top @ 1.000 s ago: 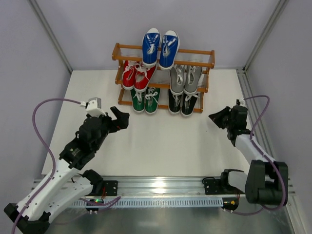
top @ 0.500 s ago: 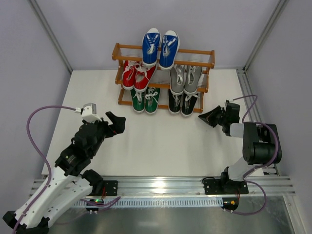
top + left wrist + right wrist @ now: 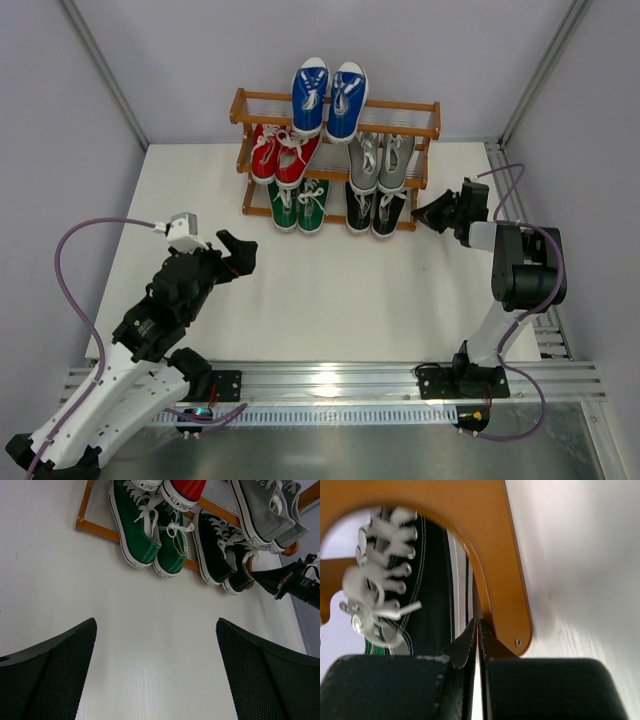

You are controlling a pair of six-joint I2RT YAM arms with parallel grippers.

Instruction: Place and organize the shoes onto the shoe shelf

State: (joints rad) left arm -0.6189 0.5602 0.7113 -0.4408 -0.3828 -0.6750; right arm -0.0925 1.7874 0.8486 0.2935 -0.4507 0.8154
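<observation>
Right gripper [image 3: 432, 214]: 2 fingers pressed together on nothing, tip at the right end panel of the shelf [image 3: 420, 108], beside the black shoes [image 3: 376, 211]. Left gripper [image 3: 240, 256] is spread wide above the table [image 3: 330, 300], well apart from the shelf. All 5 pairs are racked: blue shoes [image 3: 327, 97] on top, red shoes [image 3: 278, 155] and grey shoes [image 3: 381, 160] on the middle tier, green shoes [image 3: 298, 203] on the bottom tier beside the black shoes

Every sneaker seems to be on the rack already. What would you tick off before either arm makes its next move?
1. Five pairs on the orange-brown wooden shoe shelf: ok.
2. Pairs together: blue canvas sneakers on top, red canvas sneakers and grey canvas sneakers mid, green canvas sneakers and black canvas sneakers at bottom: ok.
3. Left gripper open, empty: ok.
4. Right gripper away from the shelf: not ok; shut, tips at its end beside the black pair.
5. Tips touching wood: cannot tell.
</observation>
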